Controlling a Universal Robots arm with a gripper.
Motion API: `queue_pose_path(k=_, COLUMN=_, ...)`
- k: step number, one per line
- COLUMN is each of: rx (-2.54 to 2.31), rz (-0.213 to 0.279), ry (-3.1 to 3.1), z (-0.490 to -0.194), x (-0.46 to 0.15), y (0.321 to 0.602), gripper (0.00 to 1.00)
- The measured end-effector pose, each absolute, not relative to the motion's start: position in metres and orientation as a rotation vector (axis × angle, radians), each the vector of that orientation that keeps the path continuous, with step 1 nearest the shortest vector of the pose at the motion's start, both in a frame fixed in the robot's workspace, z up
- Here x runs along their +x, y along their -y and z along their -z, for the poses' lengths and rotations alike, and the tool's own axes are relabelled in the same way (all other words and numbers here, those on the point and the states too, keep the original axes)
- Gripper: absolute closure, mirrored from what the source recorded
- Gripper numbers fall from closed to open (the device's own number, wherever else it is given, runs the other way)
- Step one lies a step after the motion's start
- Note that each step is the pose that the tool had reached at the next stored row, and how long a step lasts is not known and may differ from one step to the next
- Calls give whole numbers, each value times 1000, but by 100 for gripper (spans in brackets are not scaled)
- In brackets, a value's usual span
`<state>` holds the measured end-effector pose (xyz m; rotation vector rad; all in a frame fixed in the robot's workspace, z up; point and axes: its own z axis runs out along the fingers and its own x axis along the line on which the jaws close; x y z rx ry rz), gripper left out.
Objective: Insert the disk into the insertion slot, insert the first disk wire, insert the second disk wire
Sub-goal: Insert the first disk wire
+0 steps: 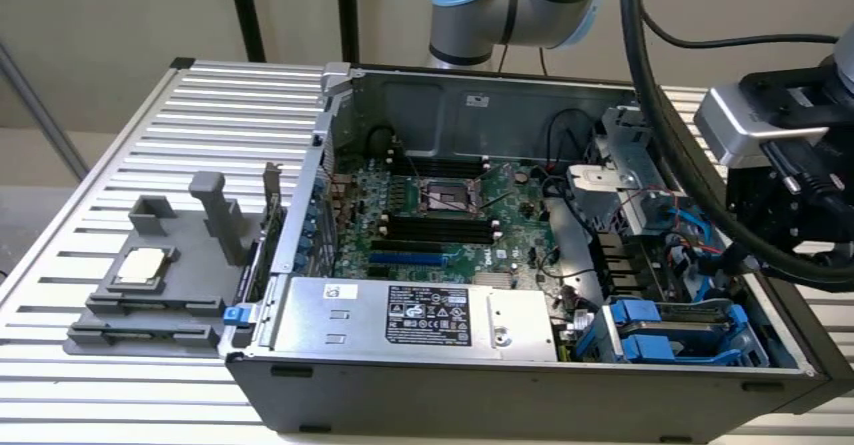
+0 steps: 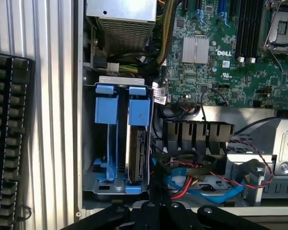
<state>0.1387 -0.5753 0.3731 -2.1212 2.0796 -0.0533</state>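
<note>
Wrist view has the black gripper (image 2: 157,197) with its fingers clenched together and nothing plainly caught between them. It sits close to a blue flat cable (image 2: 209,190) and a thin red wire (image 2: 181,192), which lie loose beside the drive cage. Next outward, the silver-grey hard drive in its bright blue plastic frame (image 2: 138,143) stands on edge inside the grey-blue open-topped drive cage (image 2: 121,80). It is seated in the bay nearer the cables, probably so that its connector end meets them. The bay beside it carries a bare blue clip (image 2: 107,110). Exterior view places that cage in the near corner of the open dark grey computer case (image 1: 534,385), on the exterior view's right. It adds a silver labelled power supply box (image 1: 414,315) along the case's near edge and a grey multi-slot stand (image 1: 160,285) on the slatted tabletop (image 1: 107,145).
</note>
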Motion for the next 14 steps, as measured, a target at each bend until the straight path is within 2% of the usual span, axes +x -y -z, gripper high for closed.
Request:
queue_pose_path(k=8, rx=-2140, rz=51, ry=-2059, z=-363, x=130, y=570, gripper=89)
queue_pose_path(k=10, rx=-2147, rz=51, ry=-2052, z=-361, x=129, y=569, gripper=82)
queue_pose_path(k=11, rx=-2150, rz=50, ry=-2049, z=-361, x=129, y=569, gripper=82)
queue_pose_path(k=12, rx=-2153, rz=49, ry=-2046, z=-361, x=129, y=569, gripper=76)
queue_pose_path(k=13, rx=-2157, rz=48, ry=-2044, z=-361, x=129, y=568, gripper=76)
queue_pose_path(k=14, rx=-2161, rz=46, ry=-2040, z=-361, x=128, y=568, gripper=69)
